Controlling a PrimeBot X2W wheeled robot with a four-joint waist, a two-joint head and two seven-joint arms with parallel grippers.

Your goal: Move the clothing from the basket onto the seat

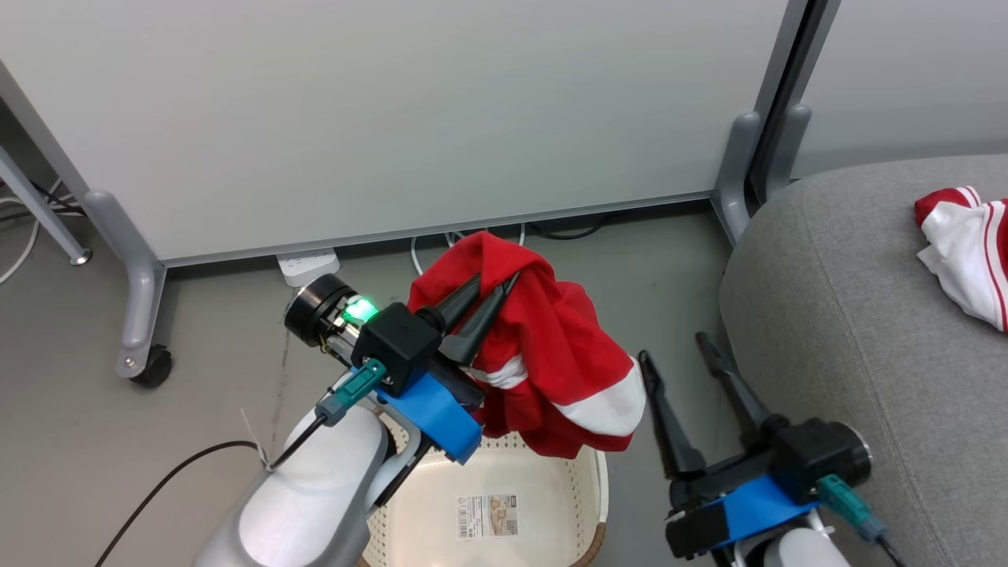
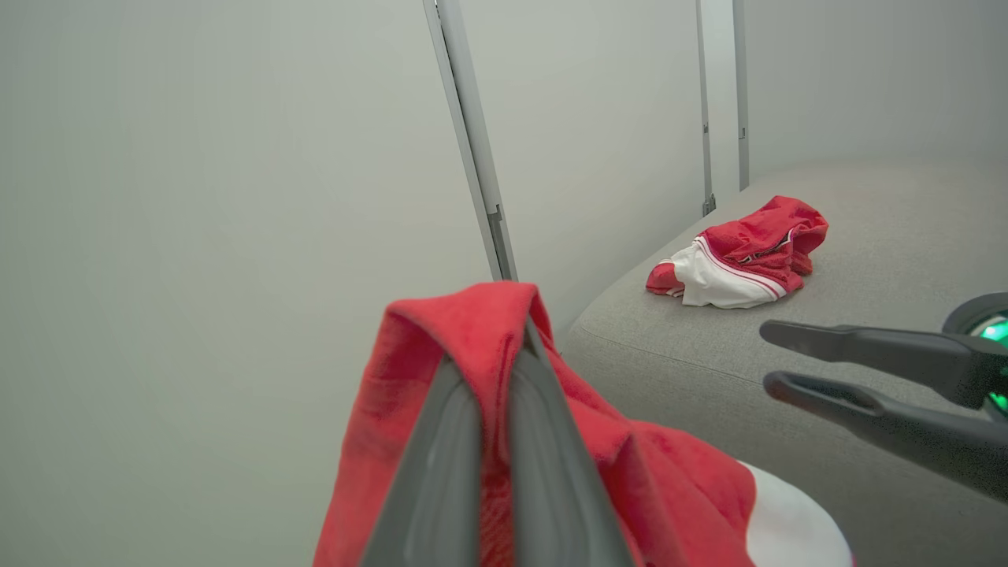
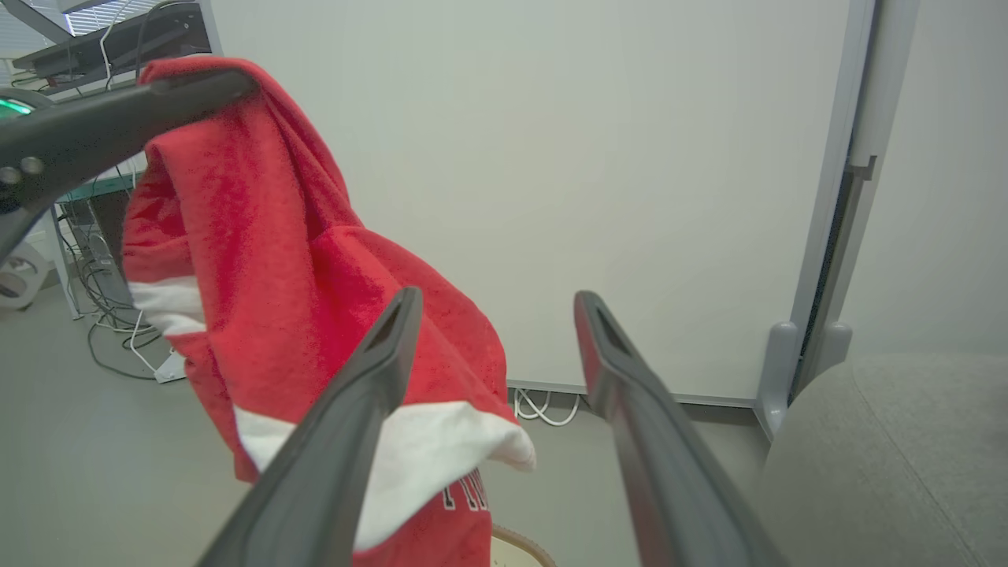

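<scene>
1. The partition point(image 1: 394, 118) closes off the far side. Its grey foot point(image 1: 736, 181) stands just beside the seat's far left corner, and a swinging cloth could brush it.
2. The seat point(image 1: 827, 331) takes up the right. There is broad bare fabric between its rounded edge and the second garment, which I judge ample room to set cloth down.
3. The basket point(image 1: 587, 480) sits on the floor under the left arm. The part of its floor that shows is bare except for a label point(image 1: 488, 516); the arm hides the rest.
4. The red garment point(image 1: 551, 354) hangs in the air over the basket, pinched at its top, with white panels drooping low. Its lowest fold looks just above the rim, though I cannot tell whether it is fully clear.
   - It should handle as light, limp and soft, with nothing to break.
   - It will drape and sway, so the trailing hem is the part likely to catch on the rim or the seat edge.
   - A bunched fold near the top, as now, seems the best hold; a single thin layer could slip.
5. The second garment point(image 1: 965, 252) lies crumpled on the seat, well in from the edge.
6. The left gripper point(image 1: 498, 277) is pinched narrow on that top fold.
7. The right gripper point(image 1: 673, 346) is spread wide and holds nothing. It sits between the hanging cloth and the seat edge, so a carry across probably has to pass above it.
</scene>
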